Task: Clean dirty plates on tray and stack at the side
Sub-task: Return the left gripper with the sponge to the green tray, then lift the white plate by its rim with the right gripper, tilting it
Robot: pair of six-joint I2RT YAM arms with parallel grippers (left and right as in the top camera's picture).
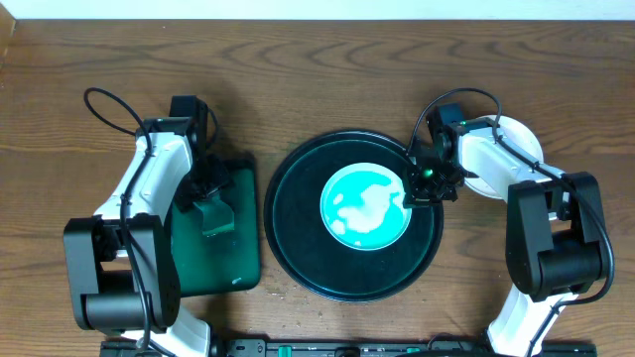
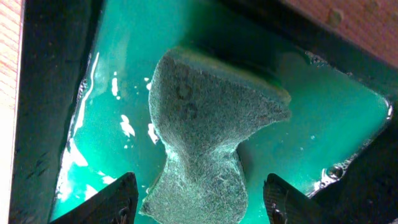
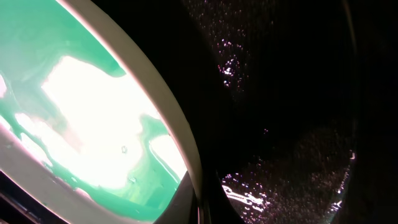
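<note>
Lying on one tray (image 1: 298,238), one plate (image 1: 367,206).

The setting reads as a robotics lab bench. A brown wooden table (image 1: 317,69) fills the overhead frame, with a strip of pale wall (image 1: 317,8) along the top edge. A white-and-black left arm (image 1: 149,178) and right arm (image 1: 486,159) stand at the lower corners, trailing a looped black cable (image 1: 99,99). Staged between them are a round dark tray (image 1: 293,208) holding a teal-smeared plate (image 1: 367,206), and at left a rectangular green tray (image 1: 223,263) with a sponge (image 1: 213,216).
</note>
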